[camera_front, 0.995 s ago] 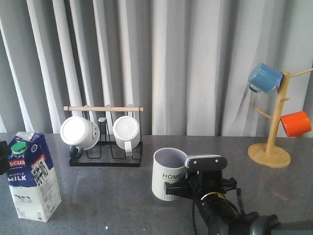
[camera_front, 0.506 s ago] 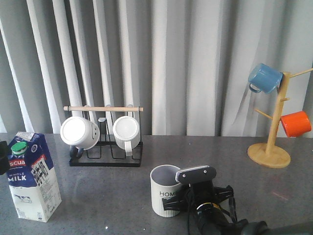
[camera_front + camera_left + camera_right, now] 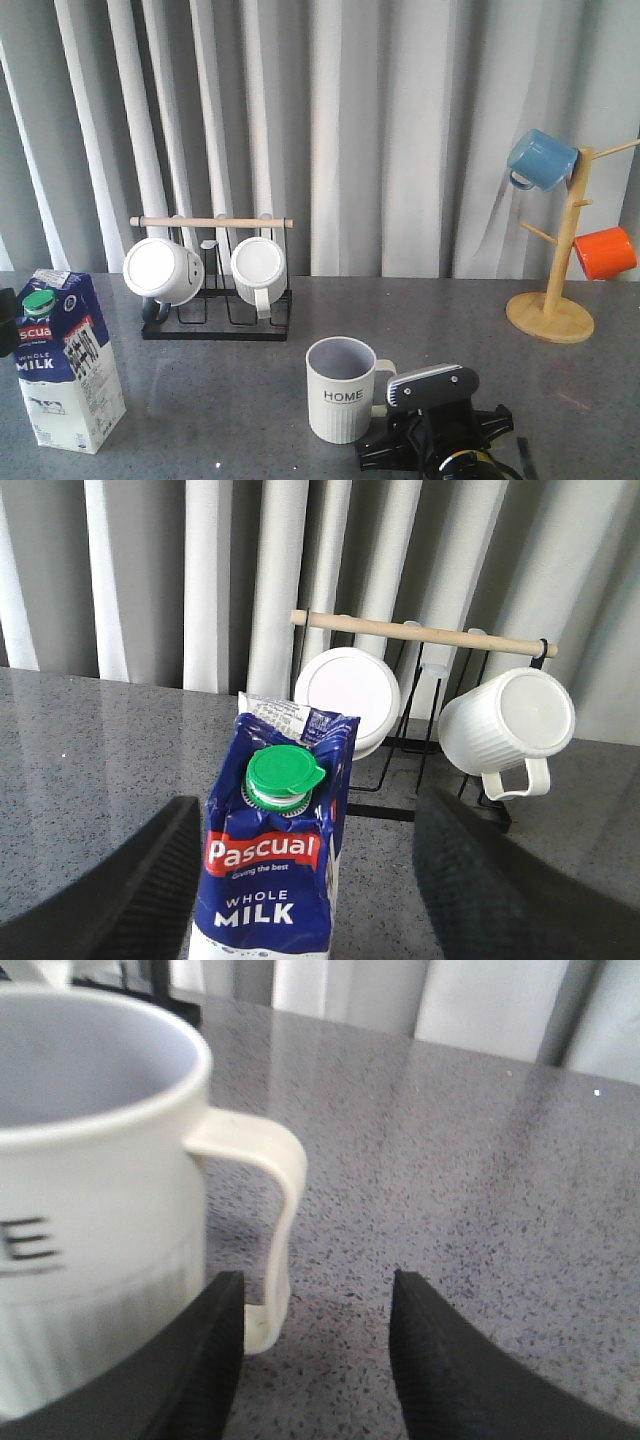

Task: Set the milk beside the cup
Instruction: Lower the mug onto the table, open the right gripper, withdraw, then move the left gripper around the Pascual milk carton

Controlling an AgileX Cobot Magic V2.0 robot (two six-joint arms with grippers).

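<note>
The milk (image 3: 68, 360), a blue-and-white carton with a green cap, stands upright at the table's near left. In the left wrist view the milk (image 3: 275, 870) sits between the wide-apart fingers of my left gripper (image 3: 308, 802), which is open and not touching it. The cup (image 3: 340, 390), a cream ribbed mug marked HOME, stands upright near the front middle, handle pointing right. My right gripper (image 3: 315, 1280) is open just to the right of the cup (image 3: 90, 1180). The cup's handle (image 3: 280, 1220) lies beside one finger (image 3: 205, 1360), between the jaws.
A black wire rack (image 3: 215, 318) with a wooden bar holds two white mugs (image 3: 163, 270) at the back left. A wooden mug tree (image 3: 560, 290) at the back right carries a blue mug (image 3: 541, 158) and an orange mug (image 3: 605, 252). Grey curtains close the back.
My right gripper brought the cup nearer and slightly left, set it down, let go and drew back to the right and nearer. The milk and the left arm have not moved.
</note>
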